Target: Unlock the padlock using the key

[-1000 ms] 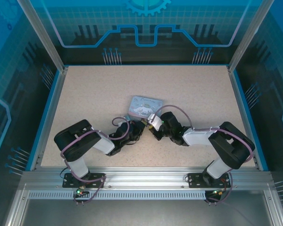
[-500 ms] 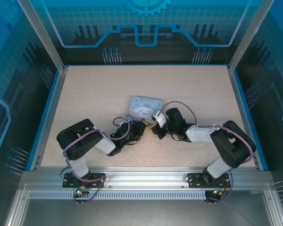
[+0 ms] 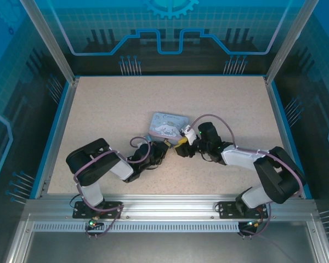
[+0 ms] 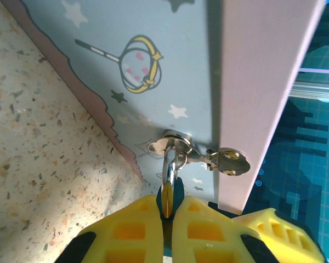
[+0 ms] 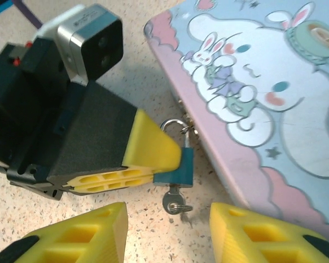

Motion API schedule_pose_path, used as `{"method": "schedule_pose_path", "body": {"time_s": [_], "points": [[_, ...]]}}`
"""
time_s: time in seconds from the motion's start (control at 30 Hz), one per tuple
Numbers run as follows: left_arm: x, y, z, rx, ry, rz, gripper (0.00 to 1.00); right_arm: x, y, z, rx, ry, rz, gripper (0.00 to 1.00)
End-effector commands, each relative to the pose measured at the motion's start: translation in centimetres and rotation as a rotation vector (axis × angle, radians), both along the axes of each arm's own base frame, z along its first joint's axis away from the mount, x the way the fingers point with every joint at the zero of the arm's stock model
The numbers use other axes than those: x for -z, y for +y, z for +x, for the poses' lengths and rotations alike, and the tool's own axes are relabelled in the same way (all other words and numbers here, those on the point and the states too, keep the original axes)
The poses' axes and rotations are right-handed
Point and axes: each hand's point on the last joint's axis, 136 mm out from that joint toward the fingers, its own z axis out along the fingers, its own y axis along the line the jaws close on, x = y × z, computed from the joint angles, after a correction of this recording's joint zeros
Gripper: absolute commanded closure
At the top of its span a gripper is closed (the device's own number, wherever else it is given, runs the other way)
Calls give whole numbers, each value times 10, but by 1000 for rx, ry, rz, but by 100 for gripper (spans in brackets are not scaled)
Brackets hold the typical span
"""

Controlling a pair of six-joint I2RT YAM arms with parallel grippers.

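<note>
Beside the light-blue cartoon tin (image 5: 274,104), the left yellow fingers (image 5: 153,152) pinch the small teal padlock (image 5: 181,163) tight. Its small metal key (image 5: 174,205) sticks out below, seemingly seated, pointing into the gap between the right yellow fingers (image 5: 247,230), half parted and empty.

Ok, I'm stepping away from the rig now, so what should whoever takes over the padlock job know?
Left gripper: shut on the padlock, beside the tin.
Right gripper: open, fingers either side of the key, not touching it.
Done: key sits in the padlock's keyhole.
Left: shackle is hooked through the tin's hasp; unlocked or not, cannot tell. Probably free the shackle.
</note>
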Motion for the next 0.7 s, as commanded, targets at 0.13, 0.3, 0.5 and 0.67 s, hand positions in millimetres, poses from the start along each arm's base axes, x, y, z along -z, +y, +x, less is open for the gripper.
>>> {"method": "schedule_pose_path", "body": {"time_s": [0.13, 0.3, 0.5, 0.67], "points": [[44, 22, -13, -27, 96, 97, 100, -14, -18, 16, 124, 115, -24, 55], [54, 31, -20, -34, 128, 130, 100, -22, -13, 30, 172, 205, -28, 49], [59, 38, -25, -41, 160, 169, 80, -15, -21, 52, 280, 238, -109, 46], [58, 42, -27, -45, 173, 193, 62, -2, -26, 58, 324, 292, -165, 43]]}}
